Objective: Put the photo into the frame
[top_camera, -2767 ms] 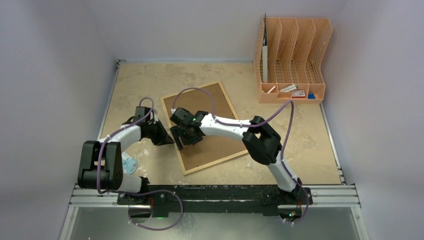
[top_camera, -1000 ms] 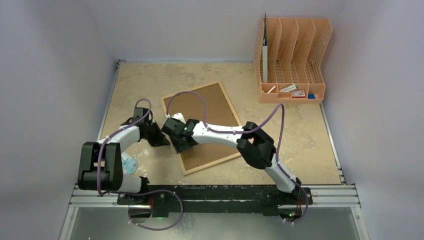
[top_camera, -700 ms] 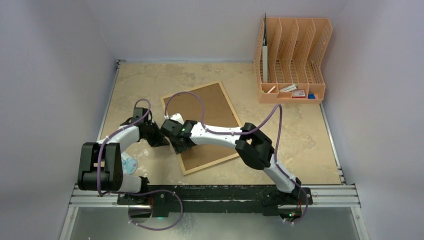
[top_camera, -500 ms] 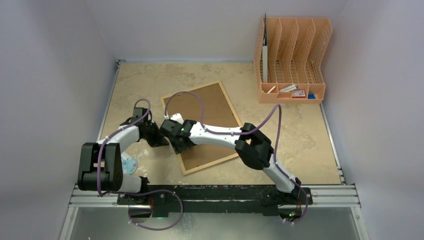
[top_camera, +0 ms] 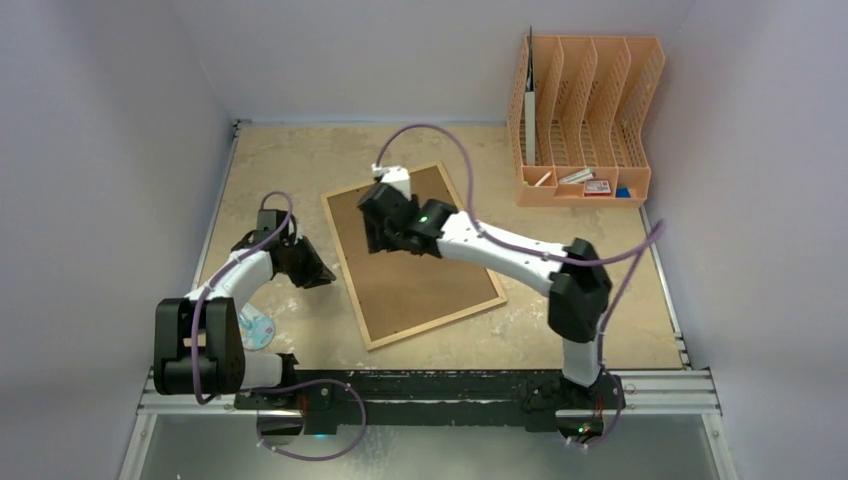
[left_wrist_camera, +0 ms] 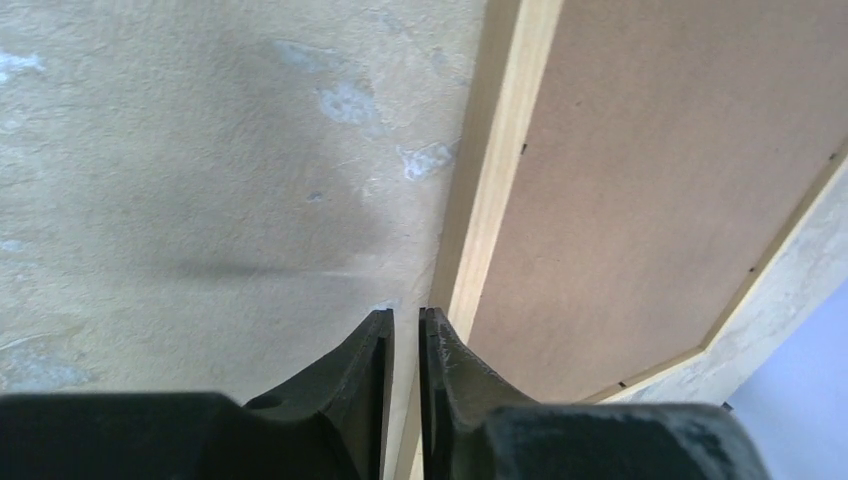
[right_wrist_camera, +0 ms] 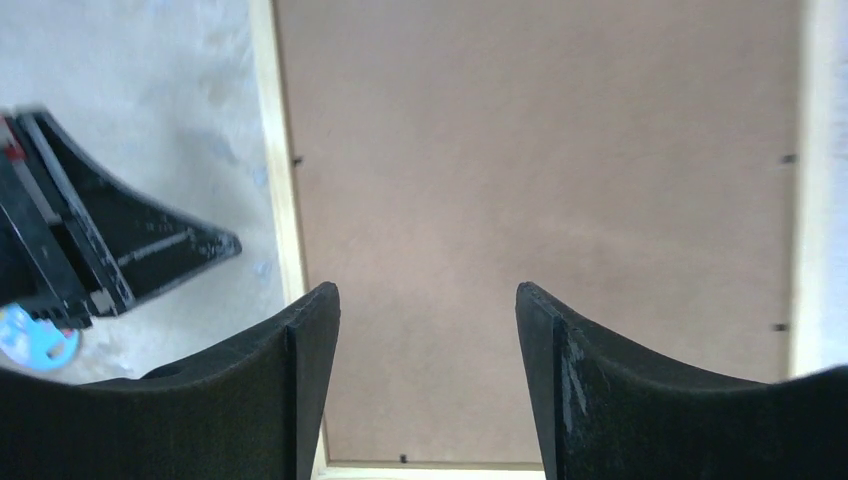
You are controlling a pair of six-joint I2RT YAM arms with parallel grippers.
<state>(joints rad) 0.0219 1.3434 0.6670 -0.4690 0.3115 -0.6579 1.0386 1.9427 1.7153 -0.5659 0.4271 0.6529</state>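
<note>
The left gripper (left_wrist_camera: 405,320), jaws a sliver apart and empty, sat at the left edge of the frame (top_camera: 430,270), which lay back-up mid-table (top_camera: 280,160). Over its far half hung the right gripper (right_wrist_camera: 428,300), jaws wide and empty. An orange organiser (top_camera: 585,120) stood at the far right corner.

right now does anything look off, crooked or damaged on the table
The frame lies face down with its brown back up, and it sits skewed to the edges of the table. The photo shows in no view. Nothing looks spilled or broken.
</note>
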